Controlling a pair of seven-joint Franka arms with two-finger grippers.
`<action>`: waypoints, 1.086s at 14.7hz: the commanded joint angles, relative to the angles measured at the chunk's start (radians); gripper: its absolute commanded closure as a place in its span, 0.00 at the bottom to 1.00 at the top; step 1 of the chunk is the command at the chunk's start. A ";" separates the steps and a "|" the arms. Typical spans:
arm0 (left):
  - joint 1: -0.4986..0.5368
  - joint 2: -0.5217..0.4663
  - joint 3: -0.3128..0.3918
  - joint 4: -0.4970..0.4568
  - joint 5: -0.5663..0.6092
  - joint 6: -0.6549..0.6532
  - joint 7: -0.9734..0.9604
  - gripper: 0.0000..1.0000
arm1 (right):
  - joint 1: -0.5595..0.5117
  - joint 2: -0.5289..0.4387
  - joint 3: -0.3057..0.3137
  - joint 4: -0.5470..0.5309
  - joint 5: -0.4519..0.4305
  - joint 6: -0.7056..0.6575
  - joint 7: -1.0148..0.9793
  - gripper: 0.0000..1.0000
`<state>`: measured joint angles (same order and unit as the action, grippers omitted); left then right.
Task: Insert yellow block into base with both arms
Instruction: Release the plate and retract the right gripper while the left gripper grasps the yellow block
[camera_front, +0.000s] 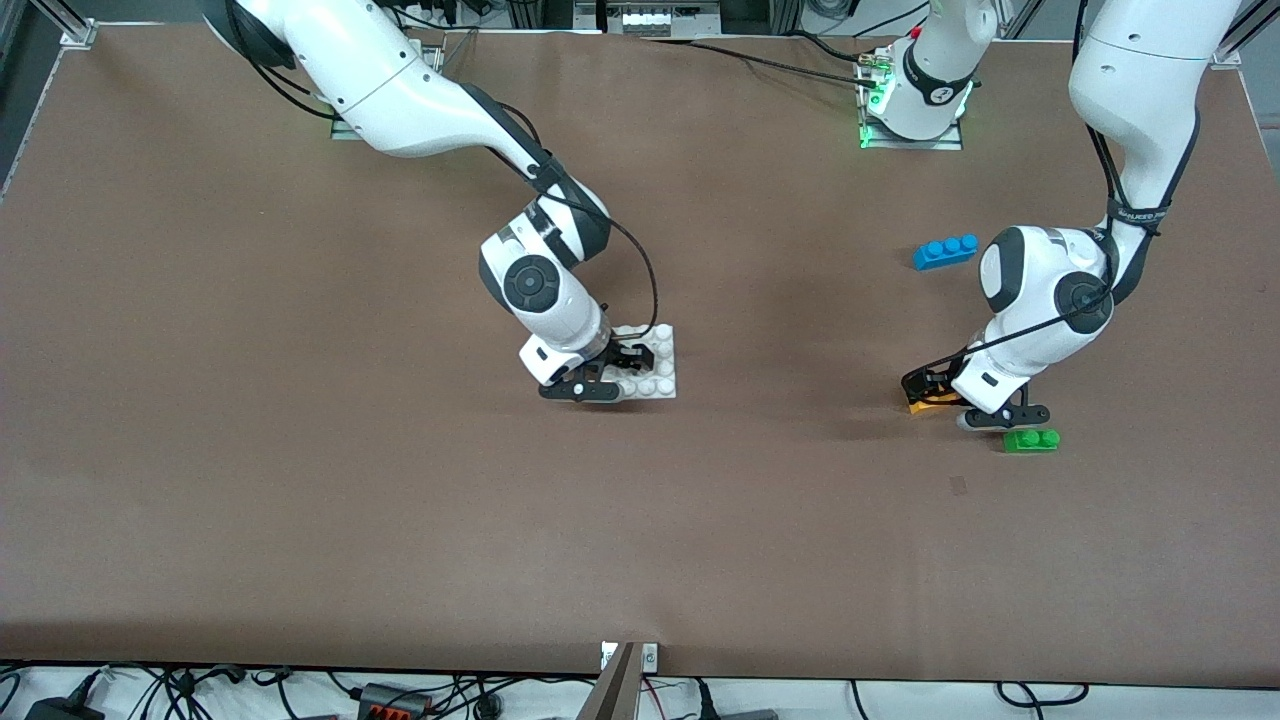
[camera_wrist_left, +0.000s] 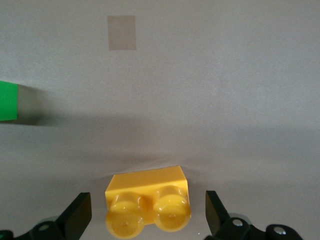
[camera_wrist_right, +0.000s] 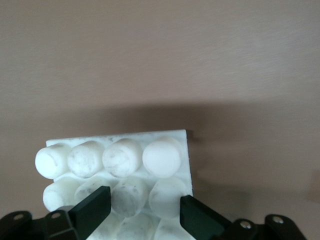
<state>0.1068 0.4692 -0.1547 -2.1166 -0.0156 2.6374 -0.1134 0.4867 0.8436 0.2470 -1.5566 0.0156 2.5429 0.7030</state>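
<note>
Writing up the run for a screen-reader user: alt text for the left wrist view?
The open left gripper straddles the yellow block, one finger on each side with a gap to the brick, which sits studs-up on the brown table. An edge of the green brick shows nearby.

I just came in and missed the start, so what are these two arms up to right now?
Each arm is working on its own piece. The right gripper is shut on the base, the white studded plate near the middle of the table. The left gripper is down at the yellow block, its open fingers on either side of the block, not yet closed. A green brick lies just nearer the front camera than the block, and a blue brick lies farther from it.
</note>
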 joint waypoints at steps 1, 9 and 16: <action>0.010 0.002 -0.003 -0.009 0.028 0.019 0.020 0.00 | 0.015 0.060 0.023 0.064 0.010 0.005 0.024 0.32; 0.010 0.011 -0.005 0.000 0.028 0.019 0.012 0.00 | 0.015 0.026 0.025 0.107 0.009 -0.042 0.067 0.31; 0.008 0.017 -0.005 0.006 0.026 0.019 0.017 0.13 | -0.083 -0.175 0.020 0.107 -0.003 -0.323 -0.011 0.28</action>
<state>0.1067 0.4776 -0.1549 -2.1180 -0.0154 2.6440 -0.1085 0.4597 0.7454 0.2588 -1.4264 0.0147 2.3139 0.7386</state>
